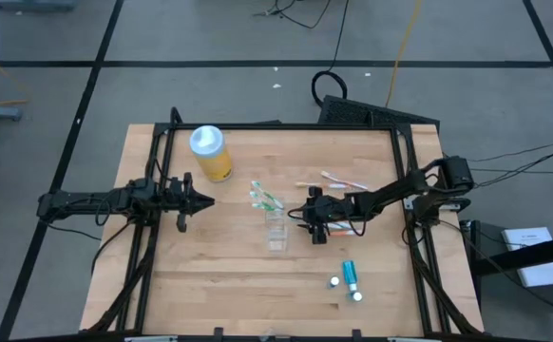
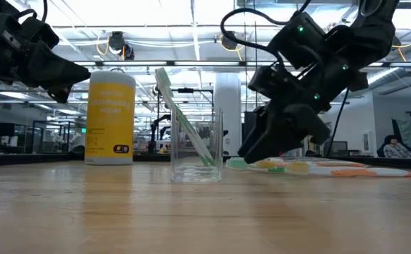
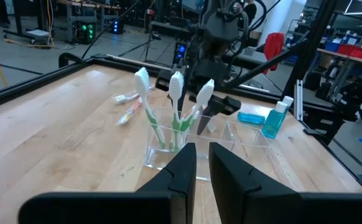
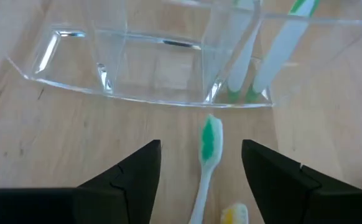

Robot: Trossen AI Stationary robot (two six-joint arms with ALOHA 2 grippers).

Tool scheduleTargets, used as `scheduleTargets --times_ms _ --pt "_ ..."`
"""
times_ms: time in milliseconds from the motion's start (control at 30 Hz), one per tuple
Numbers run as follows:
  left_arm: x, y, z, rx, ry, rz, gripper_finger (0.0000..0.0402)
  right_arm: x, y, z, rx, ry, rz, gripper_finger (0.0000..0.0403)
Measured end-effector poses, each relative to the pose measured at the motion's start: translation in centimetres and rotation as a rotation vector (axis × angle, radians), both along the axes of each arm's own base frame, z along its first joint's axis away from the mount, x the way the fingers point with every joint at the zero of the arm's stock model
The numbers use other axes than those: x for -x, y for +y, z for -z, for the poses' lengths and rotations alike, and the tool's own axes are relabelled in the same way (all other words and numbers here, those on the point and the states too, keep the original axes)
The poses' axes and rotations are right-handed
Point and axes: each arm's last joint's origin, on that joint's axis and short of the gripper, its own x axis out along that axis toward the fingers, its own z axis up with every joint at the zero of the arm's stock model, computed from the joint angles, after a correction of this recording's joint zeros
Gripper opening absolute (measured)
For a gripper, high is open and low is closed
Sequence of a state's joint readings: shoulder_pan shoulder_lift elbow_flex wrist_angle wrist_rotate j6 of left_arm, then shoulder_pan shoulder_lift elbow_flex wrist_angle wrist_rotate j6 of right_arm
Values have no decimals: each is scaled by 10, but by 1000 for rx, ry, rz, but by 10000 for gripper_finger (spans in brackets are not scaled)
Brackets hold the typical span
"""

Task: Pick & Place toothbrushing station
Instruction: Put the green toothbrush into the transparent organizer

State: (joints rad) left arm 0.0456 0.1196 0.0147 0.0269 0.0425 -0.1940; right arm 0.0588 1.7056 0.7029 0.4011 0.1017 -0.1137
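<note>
A clear plastic holder stands mid-table with three green-and-white toothbrushes upright in one compartment, heads up, leaning on its walls. Another green-and-white toothbrush lies flat on the table just beside the holder, with a yellow one next to it. My right gripper is open, low over the table and slanting down; its fingers stand on either side of the lying toothbrush's head without touching it. My left gripper waits at the table's left, level, fingers nearly together, holding nothing.
A yellow bottle with a pale blue lid stands at the far left. Orange-and-white toothbrushes lie beyond the right gripper. Teal white-capped tubes sit near the front right. Bare wood lies in front of the holder.
</note>
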Motion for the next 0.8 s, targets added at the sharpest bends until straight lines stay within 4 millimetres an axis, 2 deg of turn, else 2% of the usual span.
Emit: scheduleTargets --times_ms 267,433,533,800 --pt "0 0 0 0 0 0 49 -12 -10 12 2 29 30 214" --pt "0 0 0 0 0 1 49 -14 -20 19 -69 46 18 209" --pt "0 0 0 0 0 0 49 -14 -23 23 -121 58 22 201" --pt "0 0 0 0 0 0 49 -12 -25 25 -119 88 31 167"
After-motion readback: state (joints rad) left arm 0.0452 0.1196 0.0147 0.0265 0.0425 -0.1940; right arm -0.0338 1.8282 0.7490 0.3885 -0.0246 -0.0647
